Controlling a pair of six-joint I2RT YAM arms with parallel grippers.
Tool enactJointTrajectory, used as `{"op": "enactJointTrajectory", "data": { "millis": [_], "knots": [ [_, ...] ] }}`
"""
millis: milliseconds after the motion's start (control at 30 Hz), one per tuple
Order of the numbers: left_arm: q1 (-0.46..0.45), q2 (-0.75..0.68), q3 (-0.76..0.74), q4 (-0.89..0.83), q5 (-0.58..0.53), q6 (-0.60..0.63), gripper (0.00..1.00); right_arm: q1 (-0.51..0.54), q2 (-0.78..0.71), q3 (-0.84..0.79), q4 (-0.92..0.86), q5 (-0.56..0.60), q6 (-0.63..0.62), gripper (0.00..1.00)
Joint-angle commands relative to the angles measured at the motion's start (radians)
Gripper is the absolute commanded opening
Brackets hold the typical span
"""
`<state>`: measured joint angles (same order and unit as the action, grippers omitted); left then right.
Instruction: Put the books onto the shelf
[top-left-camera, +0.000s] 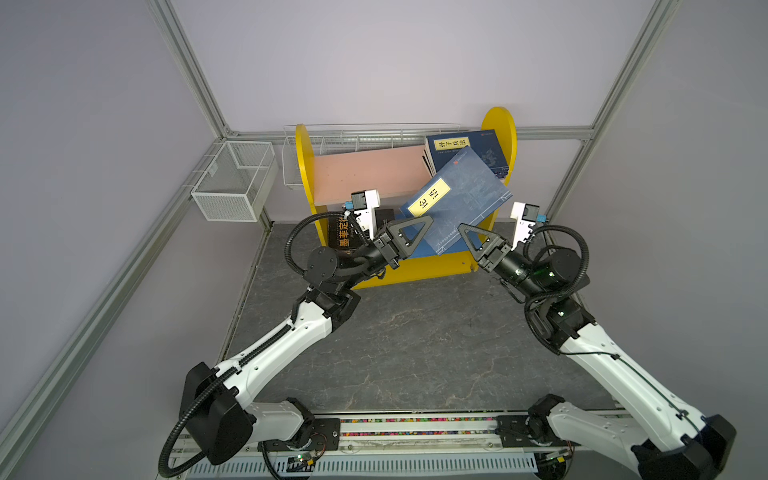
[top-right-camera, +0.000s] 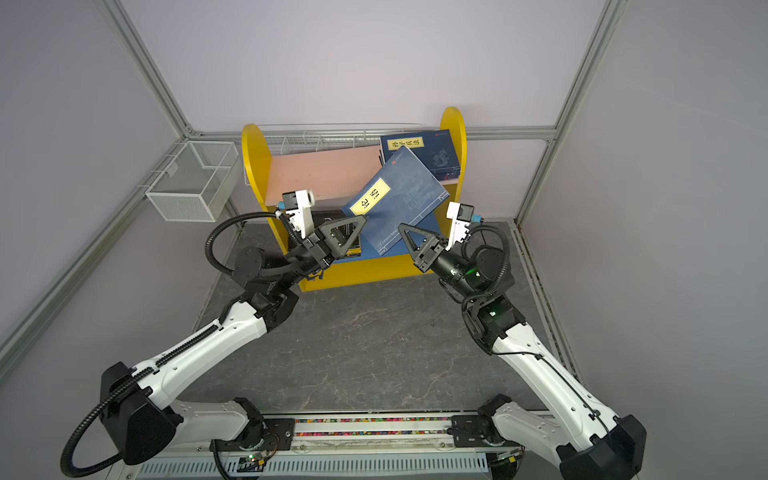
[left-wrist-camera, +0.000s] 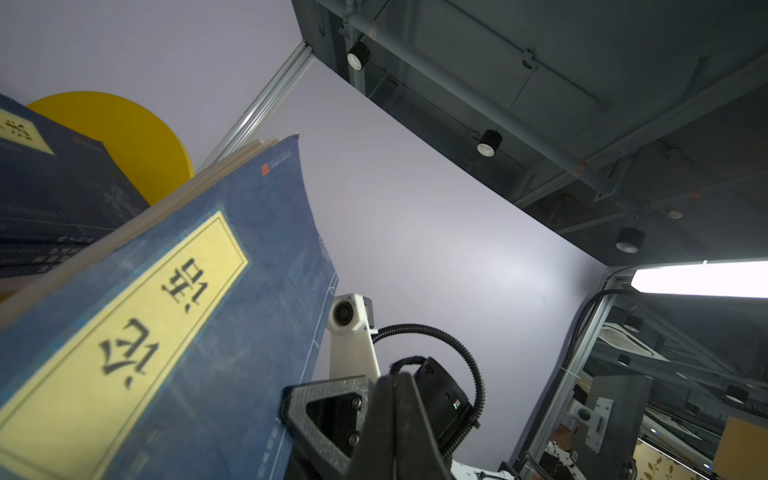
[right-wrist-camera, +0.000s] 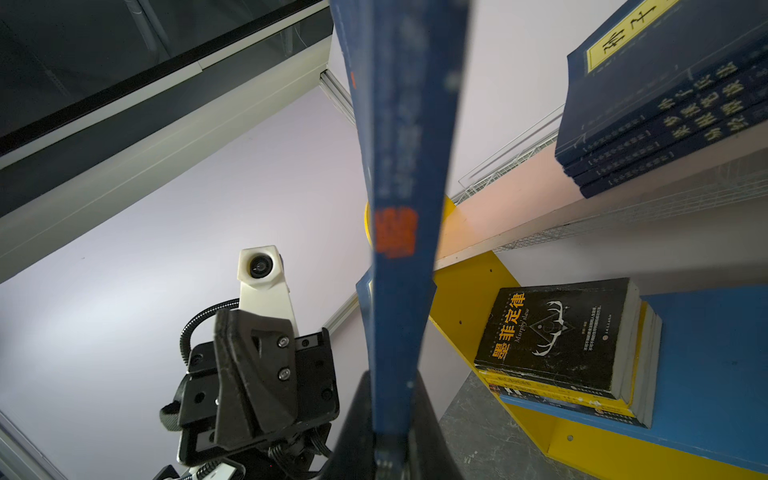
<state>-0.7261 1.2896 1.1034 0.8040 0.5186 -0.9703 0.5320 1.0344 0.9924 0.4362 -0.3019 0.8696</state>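
Observation:
A navy book with a yellow title label (top-left-camera: 461, 195) (top-right-camera: 399, 195) hangs tilted in the air in front of the shelf (top-left-camera: 505, 137), a yellow-sided bookcase. My right gripper (top-left-camera: 462, 228) (right-wrist-camera: 390, 386) is shut on its lower edge. My left gripper (top-left-camera: 426, 224) (left-wrist-camera: 399, 380) is shut and empty, next to the book's lower left corner. A stack of navy books (top-left-camera: 465, 151) (right-wrist-camera: 665, 104) lies on the pink upper board (top-left-camera: 361, 174). A black book with orange characters (top-left-camera: 345, 235) (right-wrist-camera: 557, 336) tops a stack on the blue lower board (right-wrist-camera: 715, 345).
A white wire mesh basket (top-left-camera: 232, 183) hangs on the left wall, and a long one (top-left-camera: 361, 137) runs behind the shelf. The shelf stands at the back of the grey marbled table (top-left-camera: 407, 345). Aluminium frame posts (top-left-camera: 191, 79) rise at the back corners.

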Motion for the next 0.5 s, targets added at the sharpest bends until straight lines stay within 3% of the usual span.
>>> {"op": "enactJointTrajectory", "data": {
  "millis": [0,133,300,467],
  "knots": [
    [0.015,-0.075,-0.059,-0.090,-0.036,0.040,0.09,0.005,-0.046,0.022,0.010,0.024,-0.057,0.08],
    [0.032,-0.119,-0.107,-0.146,-0.034,0.047,0.15,0.005,-0.070,0.032,-0.002,0.026,-0.083,0.08],
    [0.033,-0.120,-0.112,-0.170,-0.008,0.058,0.41,0.004,-0.064,0.037,0.032,-0.010,-0.070,0.08],
    [0.033,-0.092,-0.105,-0.145,0.015,0.044,0.56,0.006,-0.048,0.043,0.103,-0.040,-0.028,0.08]
  ]
}}
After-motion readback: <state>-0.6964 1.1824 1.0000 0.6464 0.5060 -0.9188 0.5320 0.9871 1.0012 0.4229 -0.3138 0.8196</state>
